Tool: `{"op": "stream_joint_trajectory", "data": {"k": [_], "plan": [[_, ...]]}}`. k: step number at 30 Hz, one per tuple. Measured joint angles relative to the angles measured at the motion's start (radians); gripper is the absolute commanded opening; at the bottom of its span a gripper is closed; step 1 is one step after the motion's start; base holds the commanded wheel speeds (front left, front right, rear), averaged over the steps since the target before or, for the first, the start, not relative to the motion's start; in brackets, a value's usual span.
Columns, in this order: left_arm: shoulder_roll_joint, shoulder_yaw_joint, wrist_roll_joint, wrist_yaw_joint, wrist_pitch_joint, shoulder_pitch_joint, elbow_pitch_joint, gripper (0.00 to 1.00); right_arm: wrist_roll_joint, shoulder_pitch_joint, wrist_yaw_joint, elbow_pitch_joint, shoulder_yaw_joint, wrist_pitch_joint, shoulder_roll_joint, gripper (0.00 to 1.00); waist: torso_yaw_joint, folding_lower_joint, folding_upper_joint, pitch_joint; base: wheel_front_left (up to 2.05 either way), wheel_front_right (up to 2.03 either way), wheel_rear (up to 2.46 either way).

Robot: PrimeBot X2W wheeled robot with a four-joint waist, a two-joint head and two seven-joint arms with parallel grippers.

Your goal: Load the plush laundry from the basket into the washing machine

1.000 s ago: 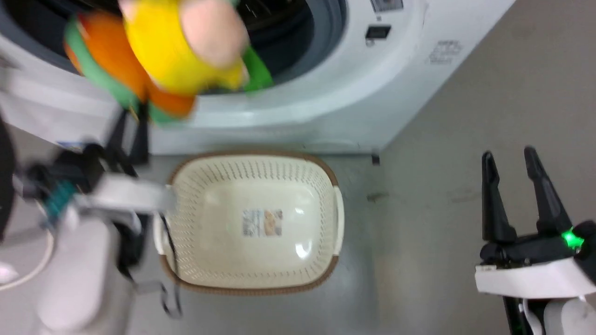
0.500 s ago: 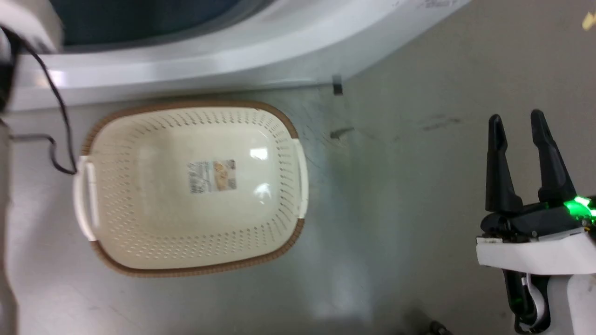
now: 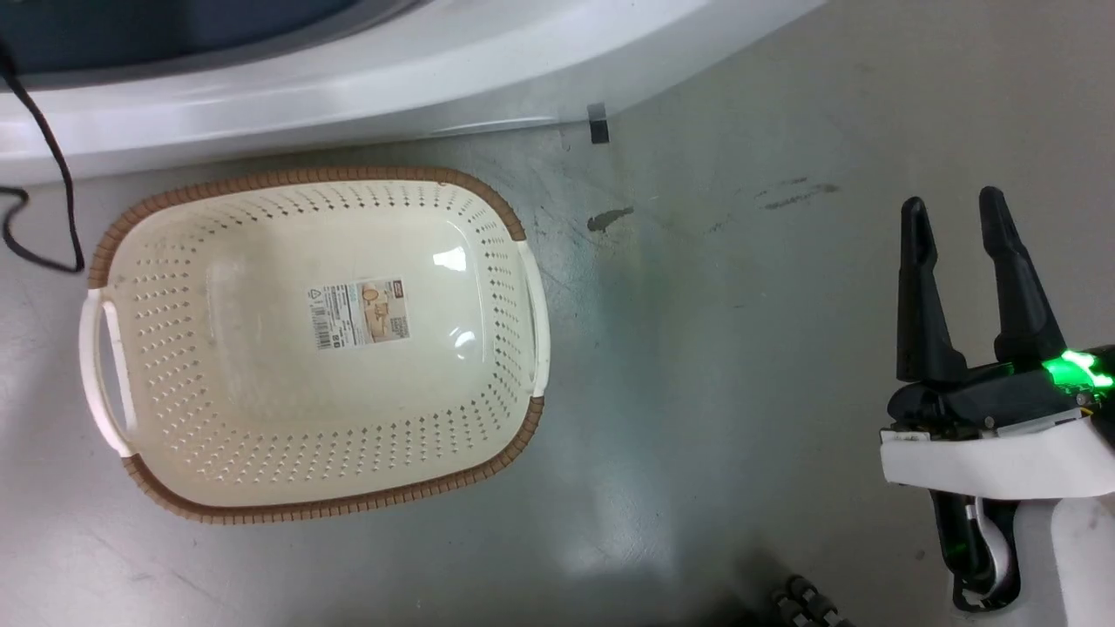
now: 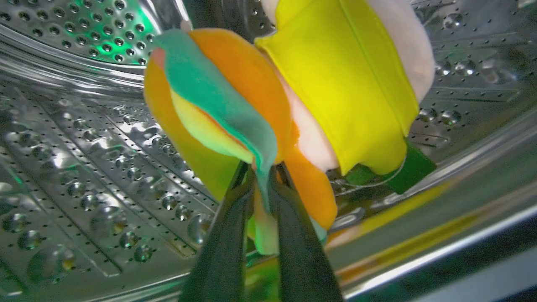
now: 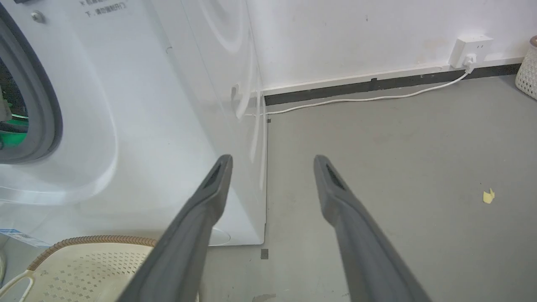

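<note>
In the left wrist view my left gripper [image 4: 262, 172] is shut on the plush laundry [image 4: 289, 96], pinching its green and orange edge. The toy, with yellow and pale pink layers, hangs inside the washing machine's steel drum [image 4: 84, 138]. The cream basket [image 3: 148, 348] lies on the floor below the washing machine [image 3: 366, 78], holding nothing but its paper label [image 3: 359, 313]. My right gripper [image 3: 952, 209] stands open at the right over bare floor, its fingers [image 5: 209, 193] apart and holding nothing.
A black cable [image 3: 43, 148] hangs at the left by the machine front. A white power cord [image 5: 369, 98] runs along the wall to a socket [image 5: 470, 50]. A yellow scrap [image 5: 488, 196] lies on the grey floor, and a white woven bin [image 5: 529, 67] stands far right.
The head camera has tipped down, so the drum opening, the left arm and the plush have left its view. The basket now sits lower left in the picture. The right gripper looks unchanged.
</note>
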Motion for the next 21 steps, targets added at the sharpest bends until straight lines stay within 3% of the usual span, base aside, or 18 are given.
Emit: {"op": "stream_joint_trajectory", "data": {"k": [2, 3, 4, 9, 15, 21], "plan": [[-0.007, -0.015, -0.004, -0.002, -0.022, -0.001, 0.035, 0.00, 0.000, 0.000, 0.000, 0.002, 0.000, 0.000, 0.000, 1.00, 0.002, 0.0000, 0.0000, -0.010, 0.00, 0.00, 0.00], [-0.010, -0.021, -0.006, -0.003, -0.037, -0.001, 0.051, 0.15, 0.000, 0.000, 0.000, 0.003, 0.000, 0.000, 0.000, 1.00, 0.004, 0.0000, 0.0000, -0.017, 0.00, 0.00, 0.00], [-0.014, -0.031, -0.007, -0.003, -0.051, 0.000, 0.068, 1.00, -0.001, 0.000, 0.000, 0.005, -0.001, 0.000, 0.000, 1.00, 0.005, 0.0000, 0.0000, -0.025, 0.00, 0.00, 0.00], [-0.033, -0.045, -0.024, -0.004, -0.151, 0.044, 0.145, 1.00, -0.023, 0.004, 0.000, 0.020, -0.016, 0.000, 0.000, 1.00, 0.020, 0.0000, 0.0000, -0.090, 0.00, 0.00, 0.00], [-0.112, -0.030, -0.089, 0.003, -0.324, 0.193, 0.195, 1.00, -0.066, 0.050, 0.000, 0.034, -0.040, 0.000, 0.000, 1.00, 0.049, -0.0001, 0.0000, -0.212, 0.00, 0.00, 0.00], [-0.196, 0.017, -0.166, 0.007, -0.382, 0.410, 0.132, 1.00, -0.106, 0.125, 0.000, 0.046, -0.057, 0.000, 0.000, 1.00, 0.091, -0.0003, -0.0001, -0.359, 0.00, 0.00, 0.00]]}}
